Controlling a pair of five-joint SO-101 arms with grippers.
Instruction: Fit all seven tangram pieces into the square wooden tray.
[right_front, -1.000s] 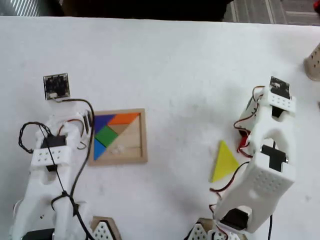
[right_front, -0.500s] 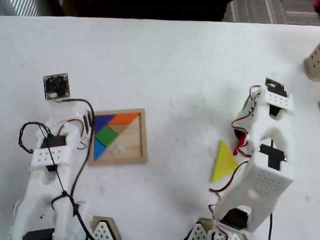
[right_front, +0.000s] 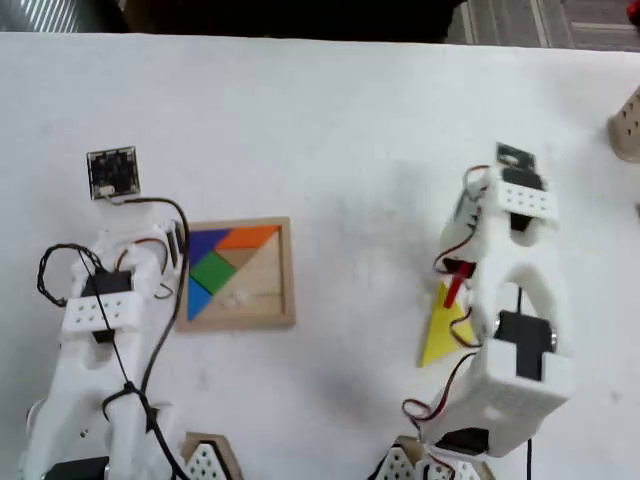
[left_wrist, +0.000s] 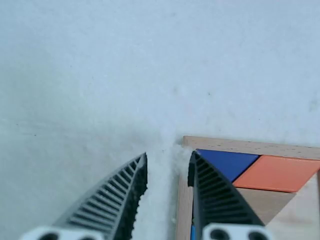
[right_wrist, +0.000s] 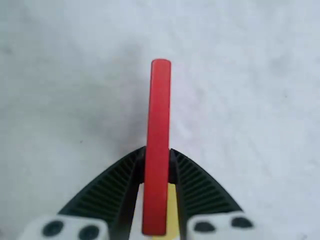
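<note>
Red piece (right_wrist: 159, 145) now above yellow triangle (right_front: 440, 336)

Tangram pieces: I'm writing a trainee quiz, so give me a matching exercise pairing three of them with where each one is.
1. red flat piece
2. yellow triangle
3. green square piece

A. inside the square wooden tray
B. flat on the white table
C. on edge between the right gripper's fingers

Pairs: 1-C, 2-B, 3-A.
</note>
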